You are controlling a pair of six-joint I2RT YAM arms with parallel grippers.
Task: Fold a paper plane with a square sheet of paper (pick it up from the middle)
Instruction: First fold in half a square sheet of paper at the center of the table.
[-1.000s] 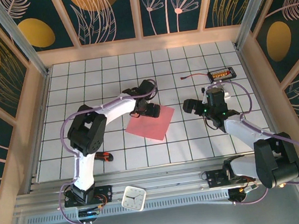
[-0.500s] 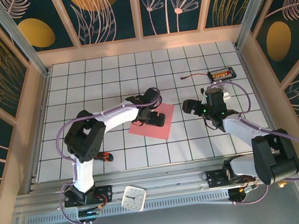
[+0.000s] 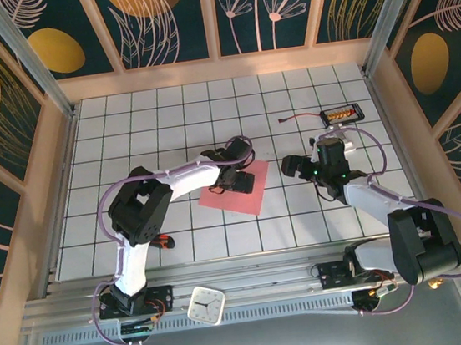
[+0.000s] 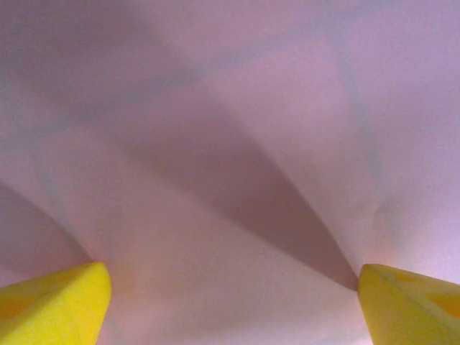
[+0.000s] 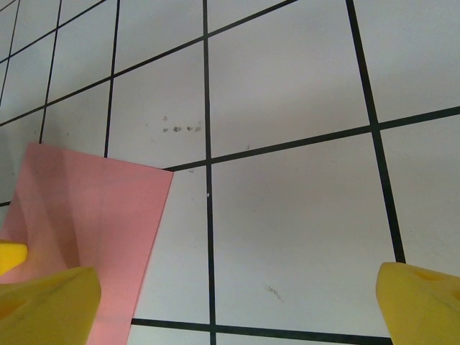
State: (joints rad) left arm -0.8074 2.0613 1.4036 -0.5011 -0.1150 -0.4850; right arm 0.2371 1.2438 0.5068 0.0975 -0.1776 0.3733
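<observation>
Tiled table (image 3: 165,121): one pink sheet (image 3: 238,202), smooth.

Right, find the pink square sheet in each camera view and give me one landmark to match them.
Top external: the square sheet of paper lies mid-table, partly under the left pincer.
Left wrist: it sits close up, smooth, past two yellow fingertips.
Right wrist: bottom left corner, flat on the tiles.
Shared landmark: the black-gridded table, beside the sheet in the top and right wrist views.
</observation>
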